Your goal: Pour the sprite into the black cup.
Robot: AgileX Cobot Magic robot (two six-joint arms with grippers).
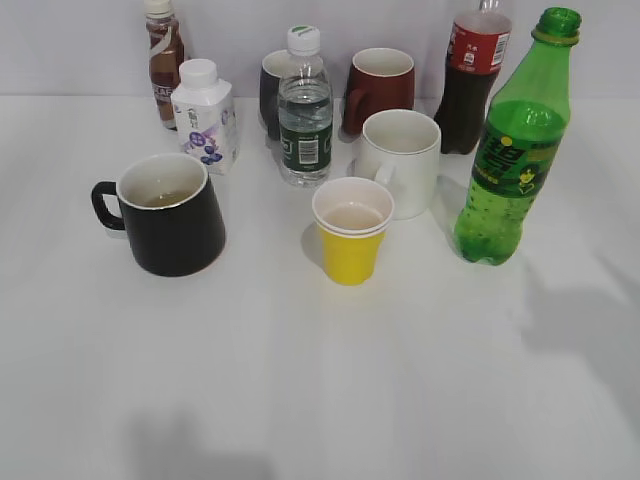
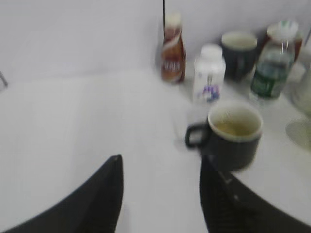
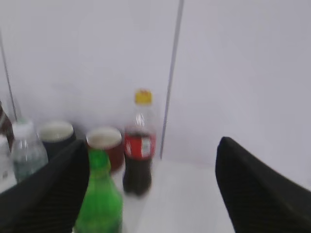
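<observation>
The sprite [image 1: 515,145], a tall green bottle with no cap on its neck, stands upright at the right of the table. It also shows in the right wrist view [image 3: 99,201], just inside the left finger. The black cup [image 1: 170,214] stands at the left, handle to the left, with a little pale liquid inside; it also shows in the left wrist view [image 2: 234,136]. My left gripper [image 2: 161,162] is open and empty, with the cup beyond its right finger. My right gripper [image 3: 153,150] is open and empty. Neither gripper shows in the exterior view.
Between them stand a yellow paper cup [image 1: 351,232], a white mug [image 1: 400,162], a clear water bottle [image 1: 304,110] and a white carton bottle [image 1: 205,116]. At the back are a brown drink bottle [image 1: 164,62], a dark mug [image 1: 274,92], a dark red mug [image 1: 380,88] and a cola bottle [image 1: 472,80].
</observation>
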